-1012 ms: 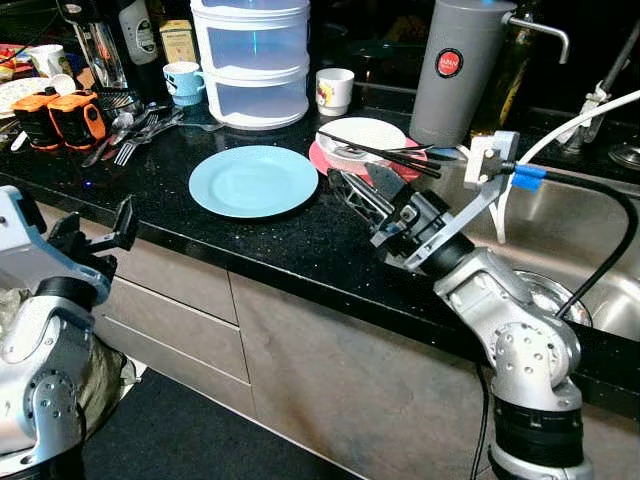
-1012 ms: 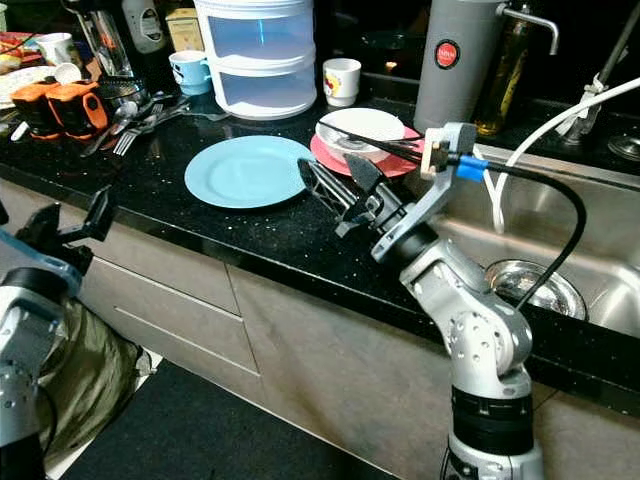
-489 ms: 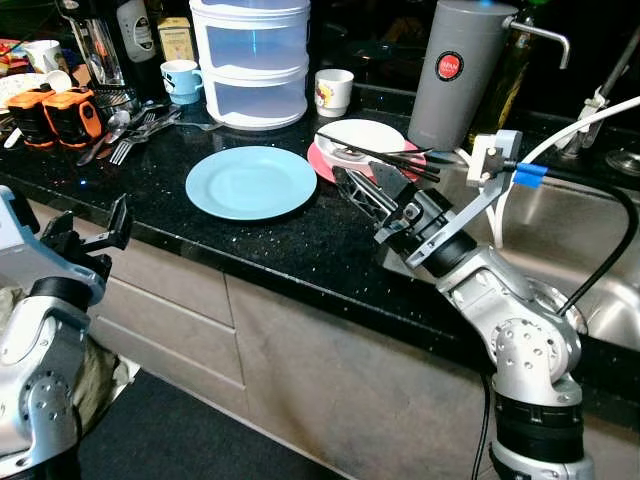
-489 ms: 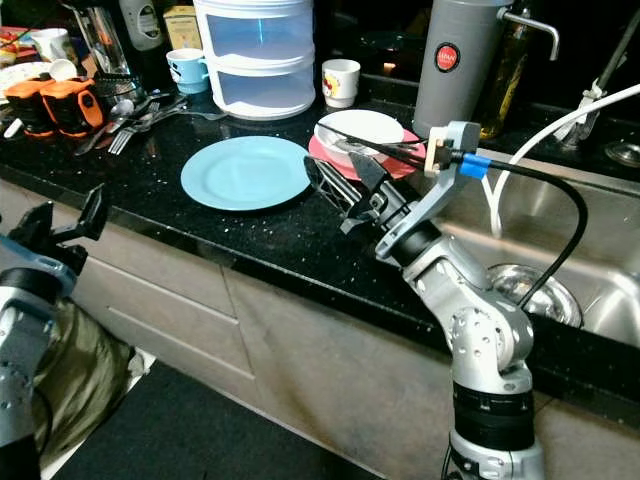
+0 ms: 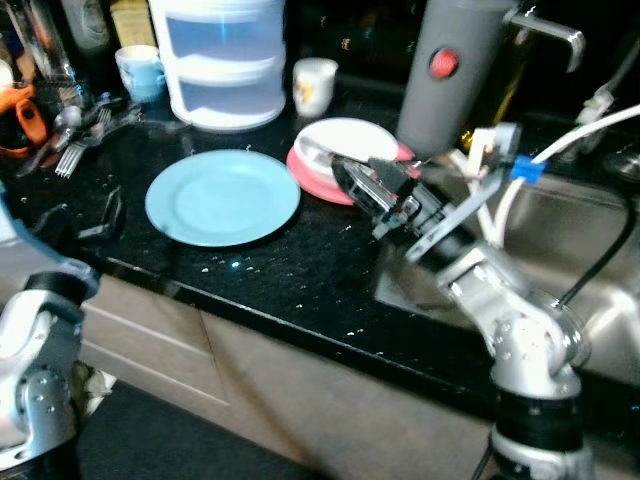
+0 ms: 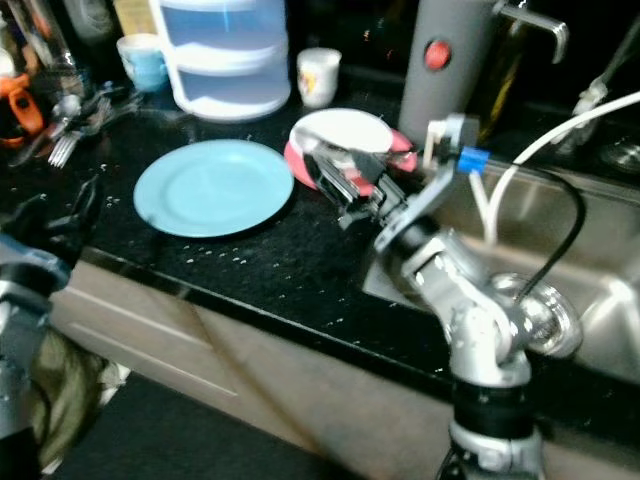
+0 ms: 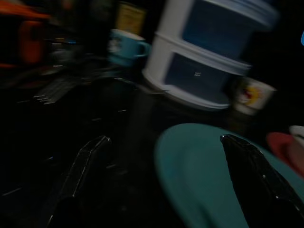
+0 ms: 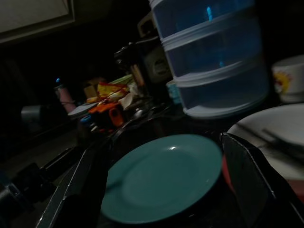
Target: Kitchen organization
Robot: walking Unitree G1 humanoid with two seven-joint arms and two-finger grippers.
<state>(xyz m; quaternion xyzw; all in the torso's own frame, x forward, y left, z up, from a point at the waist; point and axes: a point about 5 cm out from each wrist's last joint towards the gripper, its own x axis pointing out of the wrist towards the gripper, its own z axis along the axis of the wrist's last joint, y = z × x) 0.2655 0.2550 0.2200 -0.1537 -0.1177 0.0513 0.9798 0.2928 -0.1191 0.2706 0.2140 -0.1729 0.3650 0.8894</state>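
Note:
A light blue plate [image 5: 222,195] lies on the black counter [image 5: 300,270]. Behind it to the right, a white bowl [image 5: 350,138] with dark utensils across it rests on a red plate [image 5: 303,163]. My right gripper [image 5: 348,180] hovers open at the near rim of the white bowl, with nothing between its fingers; its wrist view looks over the blue plate [image 8: 164,175]. Open too, my left gripper [image 5: 103,212] hangs over the counter's front edge, just left of the blue plate [image 7: 199,171].
A stack of clear containers [image 5: 222,60] stands at the back, with a blue cup [image 5: 138,70] and a white cup [image 5: 313,85] beside it. Forks [image 5: 80,145] lie at the far left. A grey thermos [image 5: 455,70] stands near the steel sink [image 5: 570,250] on the right.
The whole view has shifted and blurred, so the camera moved. My right gripper has closed in on the white bowl's rim. My left gripper now stands over the counter edge instead of before the drawers.

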